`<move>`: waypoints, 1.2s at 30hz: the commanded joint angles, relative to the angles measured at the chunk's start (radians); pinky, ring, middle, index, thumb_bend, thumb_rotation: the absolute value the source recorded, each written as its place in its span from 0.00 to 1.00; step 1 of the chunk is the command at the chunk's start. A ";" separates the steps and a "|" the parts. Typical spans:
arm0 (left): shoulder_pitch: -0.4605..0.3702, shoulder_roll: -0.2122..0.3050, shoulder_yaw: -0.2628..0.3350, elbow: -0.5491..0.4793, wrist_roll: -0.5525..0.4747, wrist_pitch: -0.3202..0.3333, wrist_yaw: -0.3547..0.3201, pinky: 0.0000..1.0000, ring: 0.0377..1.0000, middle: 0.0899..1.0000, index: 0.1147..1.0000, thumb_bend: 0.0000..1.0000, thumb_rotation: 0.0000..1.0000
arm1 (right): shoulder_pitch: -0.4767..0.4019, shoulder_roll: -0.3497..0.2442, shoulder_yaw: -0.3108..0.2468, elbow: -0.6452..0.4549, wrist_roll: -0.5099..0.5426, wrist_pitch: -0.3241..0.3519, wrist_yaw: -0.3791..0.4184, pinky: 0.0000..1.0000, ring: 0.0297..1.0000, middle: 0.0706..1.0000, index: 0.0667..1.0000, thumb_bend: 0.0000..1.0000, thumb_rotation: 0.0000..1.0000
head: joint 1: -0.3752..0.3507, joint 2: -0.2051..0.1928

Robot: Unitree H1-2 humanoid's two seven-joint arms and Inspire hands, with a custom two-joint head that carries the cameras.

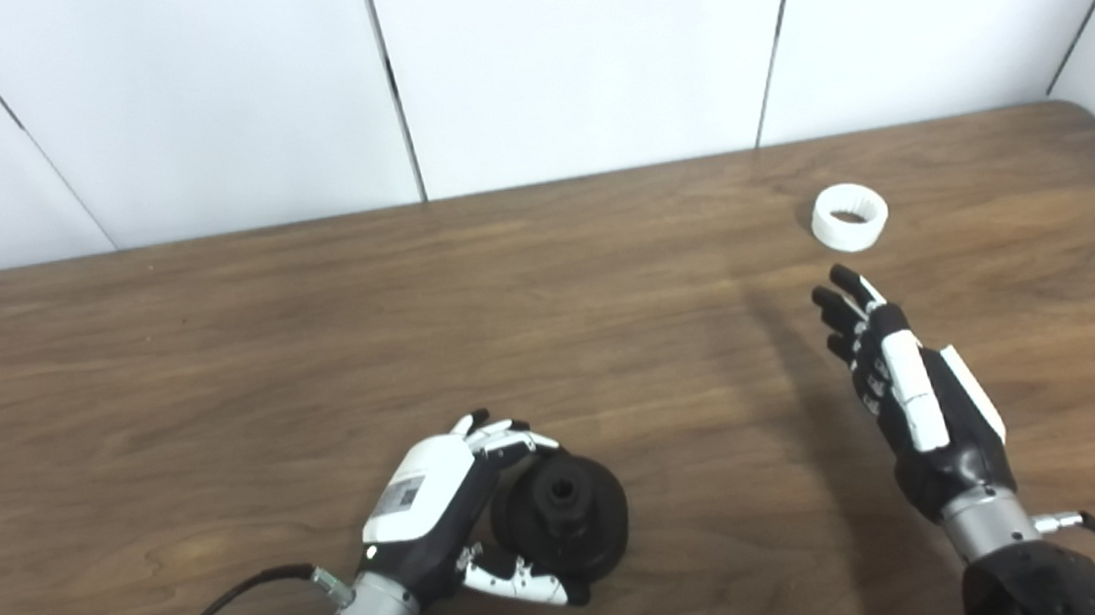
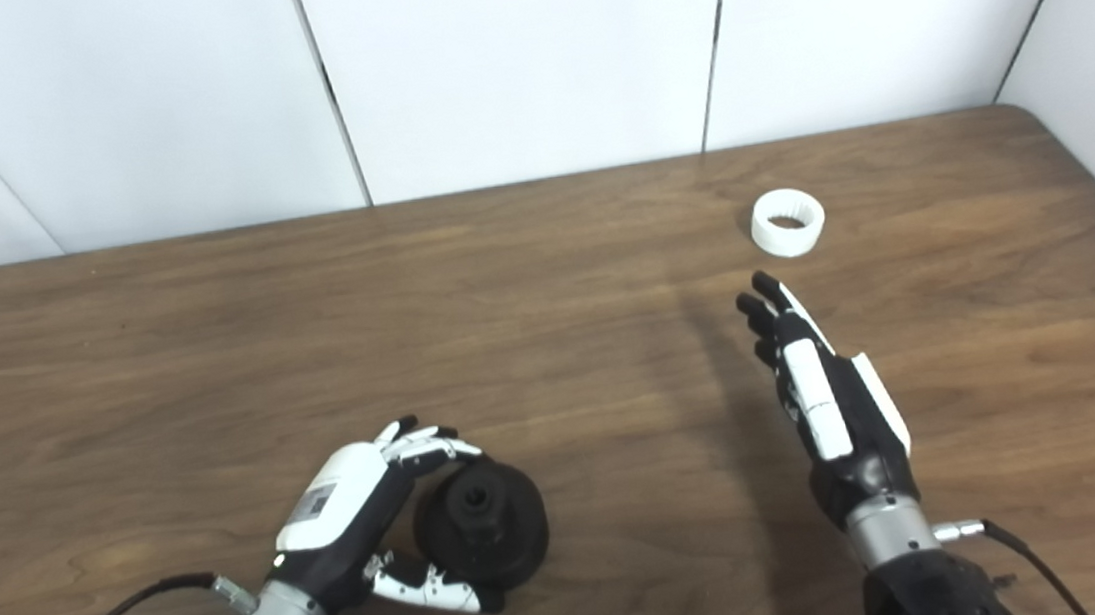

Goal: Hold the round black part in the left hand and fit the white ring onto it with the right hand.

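Presently on the wooden bench (image 1: 213, 380): one round black part (image 1: 560, 515), near the front edge, tilted, its central bore facing up toward the camera. Left hand (image 1: 447, 518) curled about the part's left side, fingers (image 1: 510, 439) over the top rim, thumb (image 1: 524, 583) under the lower rim. One white ring (image 1: 849, 216), lying flat at far right, untouched. Right hand (image 1: 902, 384) empty, fingers straight and extended toward the ring, just short of it.
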 commanded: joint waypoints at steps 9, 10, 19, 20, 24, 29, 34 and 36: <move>-0.002 -0.001 0.003 0.039 0.020 -0.033 0.026 1.00 0.89 0.76 0.41 0.52 0.05 | -0.036 0.044 -0.018 -0.038 0.040 -0.020 0.002 0.97 0.97 0.93 0.95 0.61 0.97 | -0.009 -0.003; -0.002 0.000 0.003 0.040 0.021 -0.032 0.026 1.00 0.89 0.77 0.41 0.52 0.05 | -0.036 0.045 -0.022 -0.041 0.055 -0.018 0.003 0.98 0.98 0.94 0.95 0.60 0.96 | -0.010 -0.004; -0.002 0.008 0.002 0.049 0.040 -0.036 0.040 1.00 0.88 0.76 0.41 0.52 0.06 | -0.096 0.005 -0.058 -0.103 0.035 0.028 -0.019 1.00 0.98 0.93 0.94 0.62 0.97 | -0.073 -0.004; -0.003 0.010 0.005 0.048 0.040 -0.034 0.039 1.00 0.88 0.75 0.41 0.52 0.06 | -0.116 -0.013 -0.068 -0.110 0.036 0.039 -0.014 1.00 0.98 0.93 0.94 0.62 0.94 | -0.077 -0.005; -0.004 0.014 0.012 0.045 0.038 -0.029 0.033 1.00 0.87 0.75 0.41 0.52 0.05 | -0.188 -0.067 -0.103 -0.134 -0.005 0.117 -0.011 1.00 0.97 0.93 0.94 0.64 0.80 | -0.096 -0.007; -0.001 0.017 0.011 0.042 0.049 -0.035 0.034 1.00 0.86 0.74 0.41 0.52 0.05 | -0.291 -0.193 -0.108 -0.091 -0.149 0.195 0.018 0.98 0.95 0.93 0.92 0.71 0.52 | -0.112 -0.012; 0.005 0.016 0.017 0.037 0.045 -0.028 0.029 1.00 0.86 0.74 0.41 0.52 0.05 | -0.364 -0.290 -0.097 -0.011 -0.330 0.199 0.108 0.98 0.94 0.91 0.89 0.80 0.41 | -0.141 -0.018; 0.003 0.018 0.025 0.041 0.038 -0.027 0.028 1.00 0.86 0.74 0.41 0.52 0.05 | -0.401 -0.302 -0.098 0.031 -0.387 0.199 0.151 0.96 0.94 0.91 0.88 0.83 0.37 | -0.180 -0.029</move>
